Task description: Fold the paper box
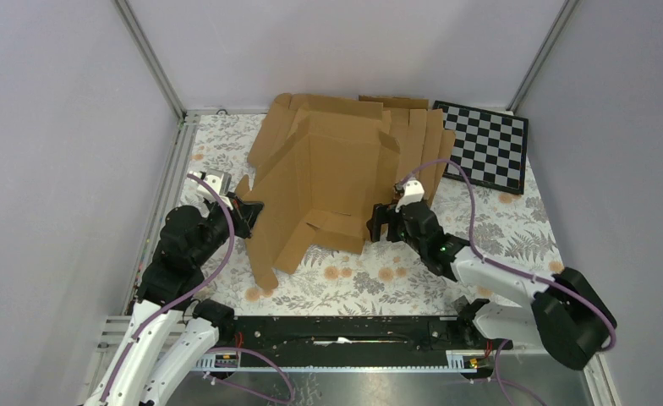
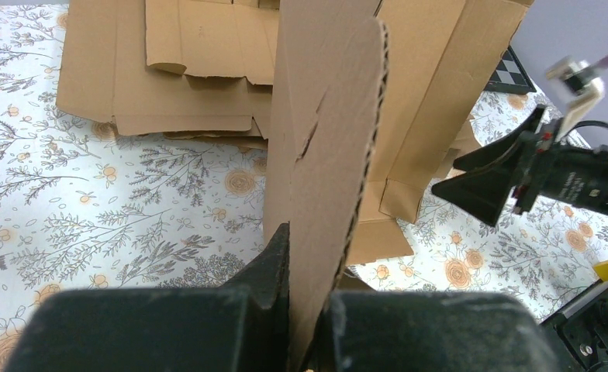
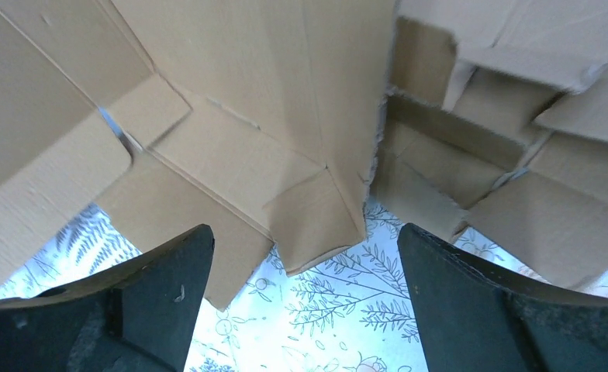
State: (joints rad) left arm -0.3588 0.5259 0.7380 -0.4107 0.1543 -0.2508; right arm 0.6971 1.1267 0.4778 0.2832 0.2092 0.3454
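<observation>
The paper box is a creased brown cardboard sheet standing partly raised at the table's middle, its panels bent like a tent and its flaps hanging loose. My left gripper is shut on the sheet's left edge; in the left wrist view the panel rises upright out of the pinched fingers. My right gripper stands open just off the box's right side, touching nothing. In the right wrist view its fingers frame a small hanging flap of the box, which lies beyond the tips.
A pile of flat cardboard blanks lies behind the box, also in the left wrist view. A black-and-white checkerboard leans at the back right. A floral cloth covers the table; metal frame rails border it.
</observation>
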